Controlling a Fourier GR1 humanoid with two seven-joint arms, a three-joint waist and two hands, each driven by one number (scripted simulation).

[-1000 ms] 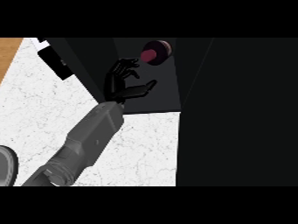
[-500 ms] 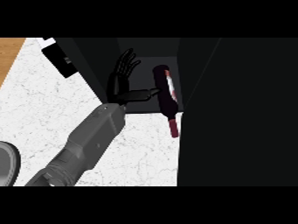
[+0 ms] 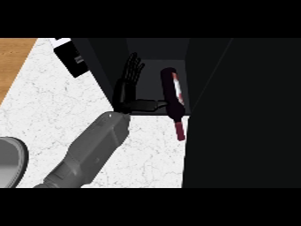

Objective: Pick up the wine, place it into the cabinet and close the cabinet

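One hand only in view, the left hand (image 3: 128, 88), black, fingers (image 3: 134, 66) straight and open, thumb touching the dark wine bottle (image 3: 171, 95). Placing step, judged nearly done: bottle lying on its side in the dark cabinet (image 3: 244, 110), red-capped neck jutting over the white marbled bench (image 3: 55, 114). Next: nudging it fully inside, then shutting the door. Glossy, slim, white label.

Wine bottle (image 3: 171, 98) lying in cabinet (image 3: 152, 48); left hand (image 3: 128, 86) beside, fingers (image 3: 134, 66) straight.
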